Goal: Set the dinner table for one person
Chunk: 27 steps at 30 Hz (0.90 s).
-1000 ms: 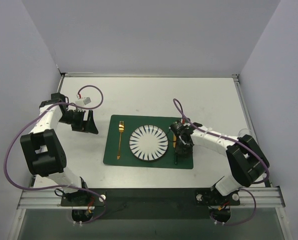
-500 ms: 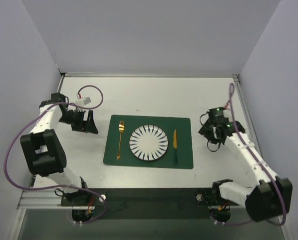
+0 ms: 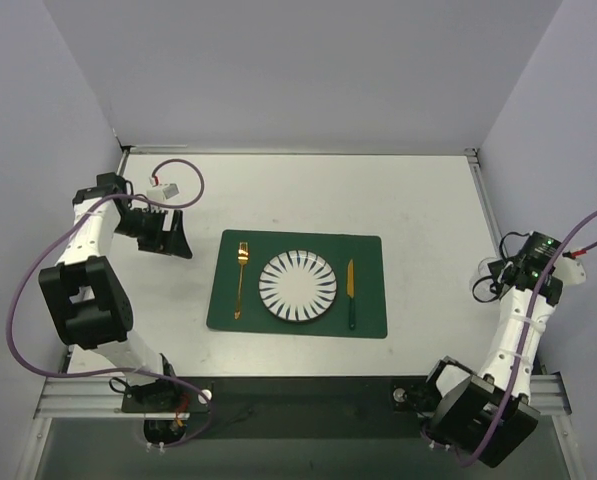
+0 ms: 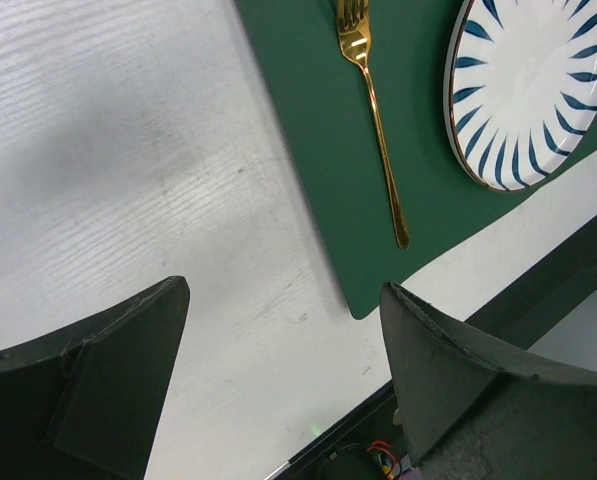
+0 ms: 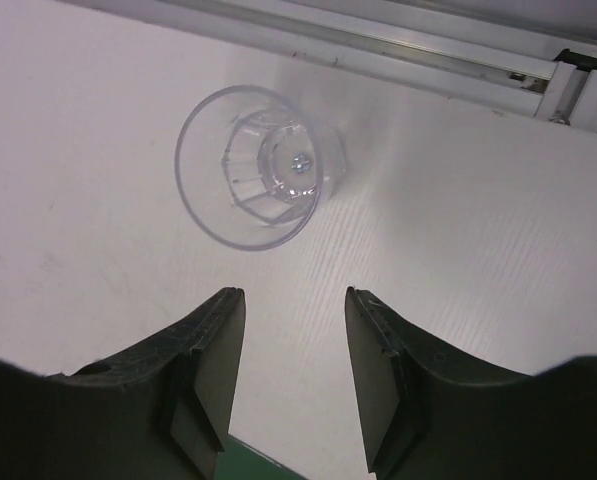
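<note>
1. Two arms reach over the dinner table, the big white top that fills the middle of the overhead view, with a metal rail along its 3 o'clock edge.
2. Near the table's centre lies a dark green placemat.
3. On the mat sits a white plate with dark blue rays round its rim.
4. At 9 o'clock of the plate lies a gold fork, prongs toward 12 o'clock. It is just beside the plate and not touching it.
5. At 3 o'clock of the plate lies a knife with a gold blade and a dark handle, the handle toward 6 o'clock.
6. Well off the mat at 3 o'clock, close to the table's right edge, stands a clear glass, mouth up as far as the wrist view shows.
7. The right gripper hangs over the table just short of the glass, its fingers spread and empty. The glass lies ahead of the tips, not between them.
8. The left gripper hovers at about 10 o'clock of the mat, over bare table. Its fingers are parted wide and grasp nothing.
</note>
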Available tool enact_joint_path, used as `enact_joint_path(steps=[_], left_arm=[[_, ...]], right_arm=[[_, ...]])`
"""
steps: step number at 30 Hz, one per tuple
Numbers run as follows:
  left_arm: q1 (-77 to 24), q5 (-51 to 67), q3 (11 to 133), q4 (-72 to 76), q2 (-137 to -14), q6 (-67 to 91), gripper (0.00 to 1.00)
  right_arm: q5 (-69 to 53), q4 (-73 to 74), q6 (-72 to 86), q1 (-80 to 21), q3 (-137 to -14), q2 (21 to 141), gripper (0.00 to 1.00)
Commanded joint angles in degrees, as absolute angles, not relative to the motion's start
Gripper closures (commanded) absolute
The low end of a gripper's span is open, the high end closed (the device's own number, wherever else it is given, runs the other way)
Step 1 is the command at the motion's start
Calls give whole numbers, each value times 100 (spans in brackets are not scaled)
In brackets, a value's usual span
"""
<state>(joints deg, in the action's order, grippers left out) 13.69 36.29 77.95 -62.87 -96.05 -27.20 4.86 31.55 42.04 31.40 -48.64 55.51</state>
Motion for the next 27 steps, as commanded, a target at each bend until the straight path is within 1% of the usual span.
enact_joint_path(steps=[1, 4, 9, 11, 15, 19, 22, 23, 25, 26, 27], left_arm=[[1318, 3551, 8033, -6583, -9457, -2742, 12], [1266, 3463, 8024, -6548, -9387, -2628, 12], [1187, 3463, 8024, -6452, -9299, -2400, 12], [1143, 3419, 8016, -6390, -9299, -2312, 12], [1020, 3375, 8051, -6355, -9395, -2189, 12], [941, 3314, 8042, -6276, -9431, -2136, 12], [914, 3296, 8042, -6258, -9475, -2127, 12], [914, 3296, 8042, -6258, -9492, -2127, 12], [914, 3287, 8042, -6240, -9492, -2136, 12], [923, 3296, 8042, -6223, -9492, -2136, 12], [914, 3296, 8025, -6214, -9483, -2136, 12]], right_arm=[[220, 2745, 4122, 3602, -4510, 5642, 55], [167, 2470, 4131, 3673, -4351, 5826, 55], [150, 2295, 3929, 3876, -4421, 6292, 55], [-87, 2145, 3937, 3990, -4395, 6389, 55], [-88, 1987, 3894, 4008, -4500, 6793, 55], [-193, 1837, 3867, 4008, -4483, 6996, 58], [-220, 1775, 3771, 4008, -4447, 7058, 75], [-246, 1767, 3736, 4008, -4439, 7049, 83], [-264, 1767, 3631, 3990, -4412, 6970, 88], [-255, 1767, 3604, 3999, -4412, 6935, 94], [-255, 1767, 3577, 3990, -4395, 6865, 97]])
